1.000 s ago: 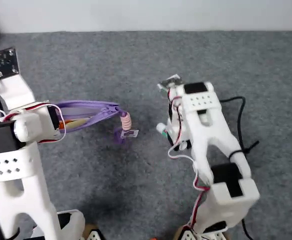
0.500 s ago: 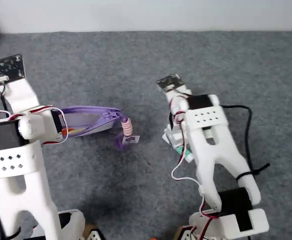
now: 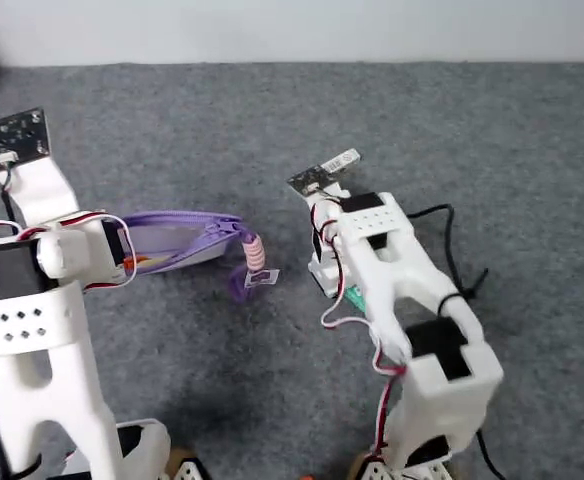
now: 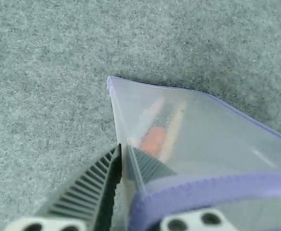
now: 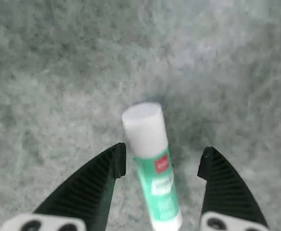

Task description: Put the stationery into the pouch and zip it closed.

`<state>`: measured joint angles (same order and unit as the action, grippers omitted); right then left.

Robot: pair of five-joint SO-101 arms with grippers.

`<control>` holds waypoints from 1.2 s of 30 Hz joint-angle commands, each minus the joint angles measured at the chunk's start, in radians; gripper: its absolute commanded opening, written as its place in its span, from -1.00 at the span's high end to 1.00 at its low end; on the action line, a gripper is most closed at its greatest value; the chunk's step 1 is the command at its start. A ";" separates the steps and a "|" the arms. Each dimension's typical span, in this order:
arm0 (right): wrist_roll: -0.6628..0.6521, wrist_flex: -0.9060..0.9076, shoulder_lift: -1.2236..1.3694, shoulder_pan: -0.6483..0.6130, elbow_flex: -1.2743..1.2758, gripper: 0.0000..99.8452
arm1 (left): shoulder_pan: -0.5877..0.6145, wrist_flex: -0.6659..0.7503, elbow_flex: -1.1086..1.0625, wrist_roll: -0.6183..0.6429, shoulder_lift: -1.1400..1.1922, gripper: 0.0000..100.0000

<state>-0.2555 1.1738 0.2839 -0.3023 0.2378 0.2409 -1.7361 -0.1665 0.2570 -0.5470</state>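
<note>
left arm [image 3: 32, 310] stands at the left edge of the grey table cover [image 3: 272, 110]. the left gripper [image 4: 131, 161] is clamped narrow on the left end of the pouch [image 3: 177, 238]. in the left wrist view one ribbed black finger [image 4: 104, 187] presses the outside of the clear wall and the other shows dark through the mesh. the pouch is see-through with a purple zipper band [image 4: 212, 190] along its top. its left end is held up above the table cover and it stretches right from the gripper. inside it are a few pens or pencils [image 4: 155, 137], one orange and the others pale, lying lengthwise. cannot tell how far the zipper is drawn. at the pouch's right end hangs a pink-and-white coiled charm [image 3: 254, 252] with a small purple tag [image 3: 260, 280], resting on the table cover.

right of that, well apart from the pouch, the right arm [image 3: 402, 290] bends down over the table. the right gripper [image 5: 163, 153] is spread wide, with its two black fingers on either side of a glue stick [image 5: 152, 163] and neither touching it. the glue stick has a green body and a white cap and lies flat on the table cover between the fingers, cap end pointing away from the gripper. in the high view a bit of green [image 3: 356, 298] peeks from under the right arm.
</note>
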 commanded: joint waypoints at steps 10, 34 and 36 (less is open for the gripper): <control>-0.126 0.091 0.159 -0.007 -0.210 0.98 | 0.000 -0.018 0.012 0.011 -0.035 0.97; 0.391 0.323 -0.908 -0.440 -0.210 0.98 | 0.000 -0.015 0.010 0.011 -0.026 0.97; 0.407 0.246 -0.961 -0.476 -0.210 0.98 | 0.000 -0.015 0.010 0.011 -0.026 0.97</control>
<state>0.1112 1.5083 -0.5754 -0.7227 0.0430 0.2409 -1.7361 -0.1665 0.2570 -0.5470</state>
